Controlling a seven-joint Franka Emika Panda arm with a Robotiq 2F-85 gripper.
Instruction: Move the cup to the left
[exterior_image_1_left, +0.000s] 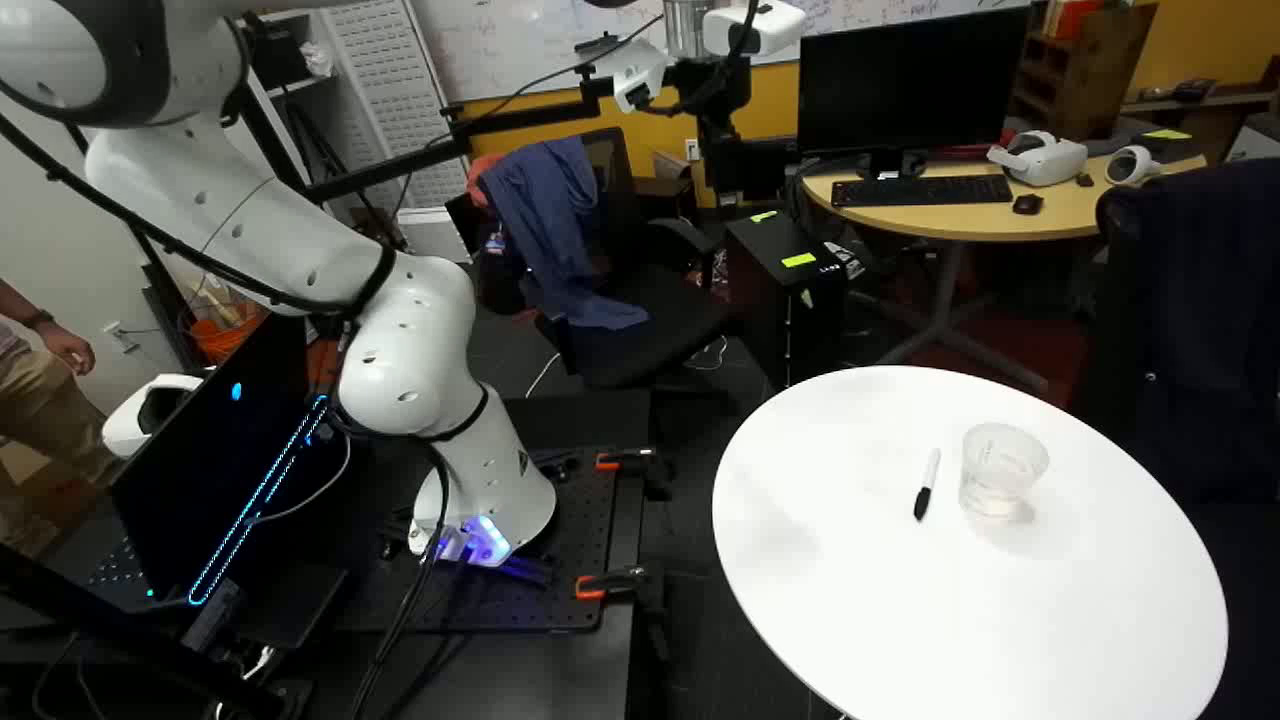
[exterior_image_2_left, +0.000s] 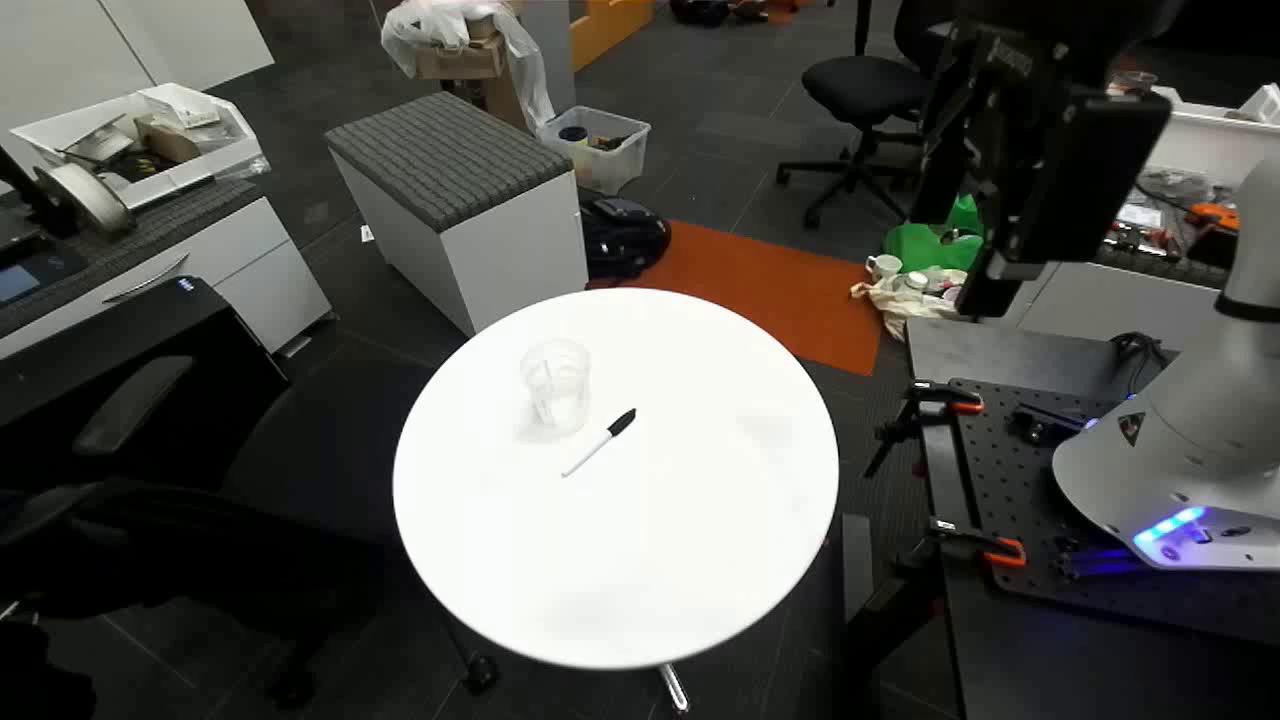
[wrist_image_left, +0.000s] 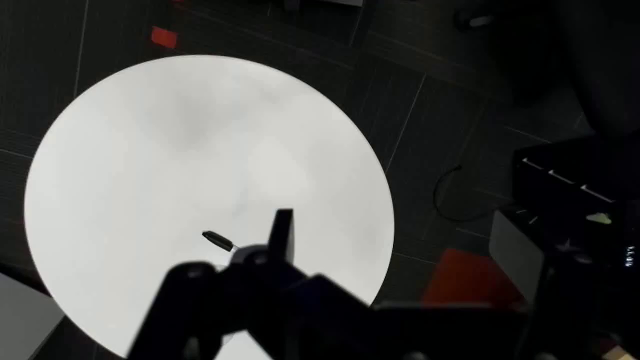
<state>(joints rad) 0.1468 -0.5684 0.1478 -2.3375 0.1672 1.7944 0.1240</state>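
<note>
Cup (exterior_image_1_left: 1003, 470): upright on worktop (exterior_image_1_left: 850, 610), just beside pen (exterior_image_1_left: 929, 484), not touching it. Hazards: excess closing force may buckle clear wall; pincer (exterior_image_2_left: 972, 280) appears to mask most of cup in wrist view, so misalignment may tip it; low sideways transfer may knock pen away. Arm (exterior_image_1_left: 415, 345): raised; pincer directed downward, higher than pen, well apart from it. Jaws: fully apart.
</note>
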